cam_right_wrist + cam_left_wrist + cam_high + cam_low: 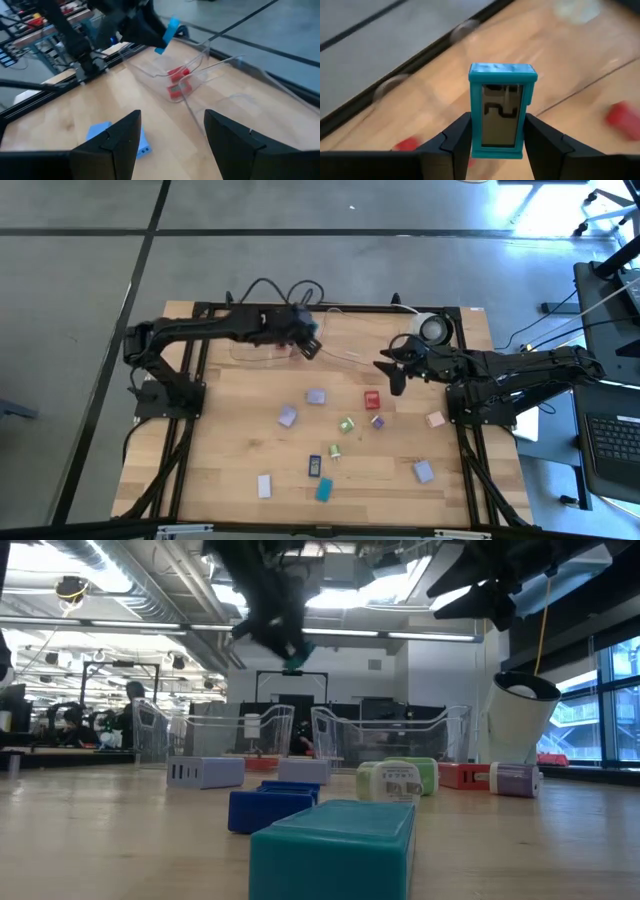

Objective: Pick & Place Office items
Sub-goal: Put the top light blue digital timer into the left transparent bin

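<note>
Looking straight down, the high view shows a wooden table (pixel 230 450). The left gripper (pixel 310 345), upper centre of the frame, clasps a teal piece (pixel 312 346) above a clear tray (pixel 262 352). The right gripper (pixel 392 372), right of centre, hangs with fingers apart and nothing between them. Small coloured office items (pixel 345 425) lie scattered across the middle and lower table.

In the low view, a big teal block (pixel 335 850) fills the lower centre; the raised teal piece sits upper centre.

The left wrist view shows both fingers (pixel 452 145) pressed against the teal piece, centre frame.

The right wrist view shows spread fingers (pixel 117 142) at the bottom, red pieces (pixel 177 82) inside the tray at centre.
</note>
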